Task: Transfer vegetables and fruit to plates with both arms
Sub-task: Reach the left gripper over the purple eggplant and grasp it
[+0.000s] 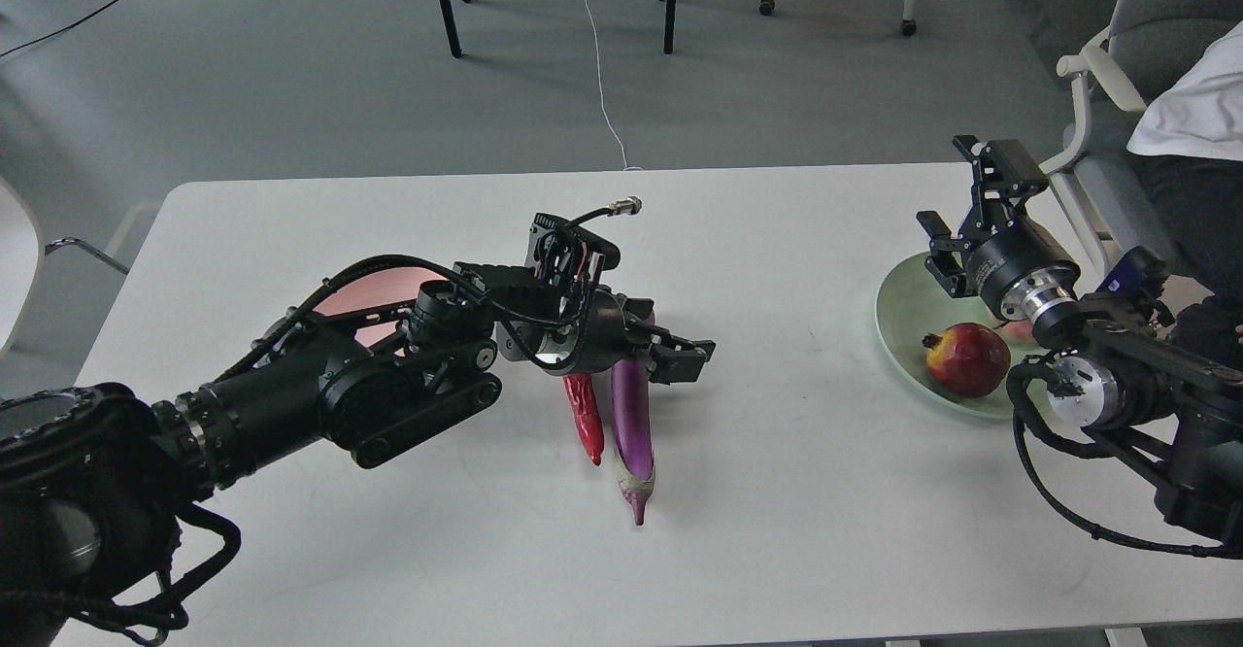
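Note:
The purple eggplant (633,424) and the red chili pepper (586,424) lie side by side at the table's middle. My left gripper (670,338) is open and low over their far ends, with its fingers around the eggplant's far tip. The pink plate (374,292) shows partly behind my left arm. The pomegranate (966,358) lies on the mint green plate (898,312) at the right. A pinkish sliver of the other fruit (1017,330) shows behind my right arm. My right gripper (952,186) is open and empty above the plate's far side.
The white table (777,530) ends close beyond the green plate on the right. A grey chair (1117,93) with a seated person stands there. Chair and table legs and a white cable (600,64) are on the floor beyond the table.

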